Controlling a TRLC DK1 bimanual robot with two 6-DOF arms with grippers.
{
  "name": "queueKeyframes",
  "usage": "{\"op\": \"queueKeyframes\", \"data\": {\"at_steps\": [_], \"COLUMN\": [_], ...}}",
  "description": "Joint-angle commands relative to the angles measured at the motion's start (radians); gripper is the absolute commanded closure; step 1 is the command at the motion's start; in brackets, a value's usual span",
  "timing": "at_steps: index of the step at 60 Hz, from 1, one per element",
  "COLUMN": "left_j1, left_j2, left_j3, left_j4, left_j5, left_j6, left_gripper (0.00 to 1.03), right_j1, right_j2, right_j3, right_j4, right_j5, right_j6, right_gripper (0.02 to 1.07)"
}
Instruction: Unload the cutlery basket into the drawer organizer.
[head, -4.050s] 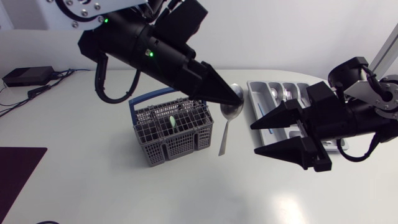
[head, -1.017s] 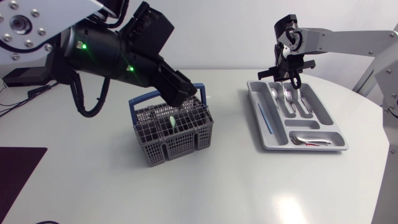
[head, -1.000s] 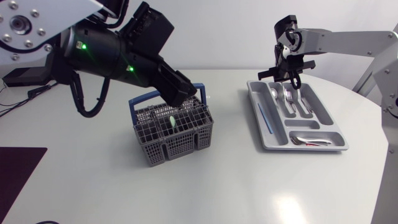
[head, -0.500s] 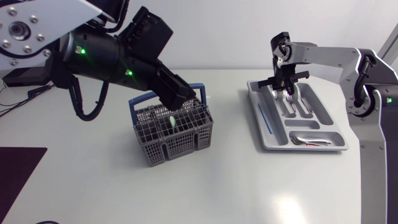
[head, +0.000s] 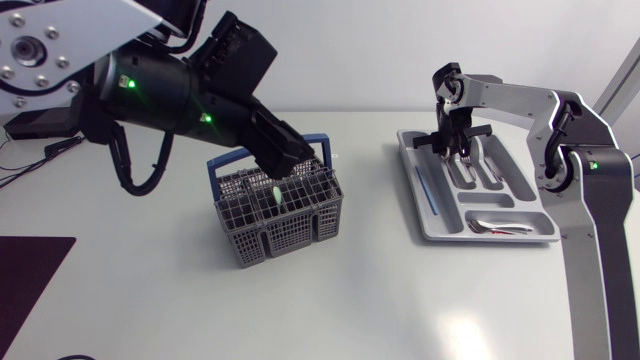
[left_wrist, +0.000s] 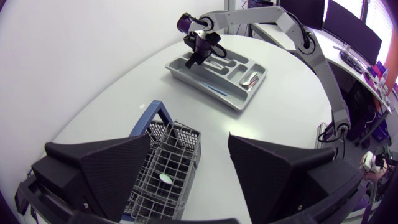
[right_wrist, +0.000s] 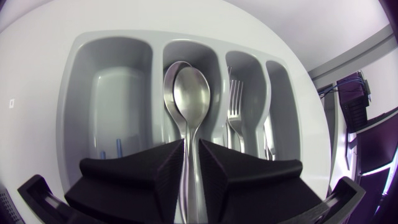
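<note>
My left gripper (head: 293, 160) gapes over the grey wire cutlery basket (head: 280, 222); my right gripper (right_wrist: 191, 158) pinches a shiny steel spoon (right_wrist: 191, 93).
The blue-handled basket stands near the middle of the desk (head: 150, 300), one pale utensil (head: 272, 195) inside. Toward the desk's far right edge, the spoon hangs over the grey plastic drawer organizer (head: 432, 228), above a second spoon (right_wrist: 167, 79) lying in that compartment.

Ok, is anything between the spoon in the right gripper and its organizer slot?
Nothing visible blocks it: the spoon, in the right gripper, sits over its organizer compartment, where one other spoon already lies.
</note>
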Motion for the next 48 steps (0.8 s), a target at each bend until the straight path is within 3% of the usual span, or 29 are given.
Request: {"op": "queueKeyframes", "data": {"at_steps": [1, 8, 31, 48], "left_j1": [0.006, 0.01, 0.006, 0.032], "left_j2": [-0.025, -0.039, -0.129, -0.227], "left_j3": [-0.025, -0.025, -0.1, -0.245], "left_j4": [0.007, 0.006, -0.027, -0.042], "left_j5": [-0.007, -0.011, -0.019, -0.022], "left_j6": [0.011, 0.011, 0.059, 0.143], "left_gripper": [0.07, 0.07, 0.07, 0.07], "right_j1": [0.005, 0.011, 0.178, 0.356], "right_j2": [-0.001, -0.127, -0.757, -1.035], "right_j3": [0.002, -0.13, -0.869, -1.079], "right_j4": [-0.011, 0.055, 0.505, 0.532], "right_j5": [-0.016, -0.062, -0.205, -0.282], "right_j6": [0.032, 0.032, -0.212, -0.219], "right_gripper": [0.72, 0.62, 0.53, 0.43]}}
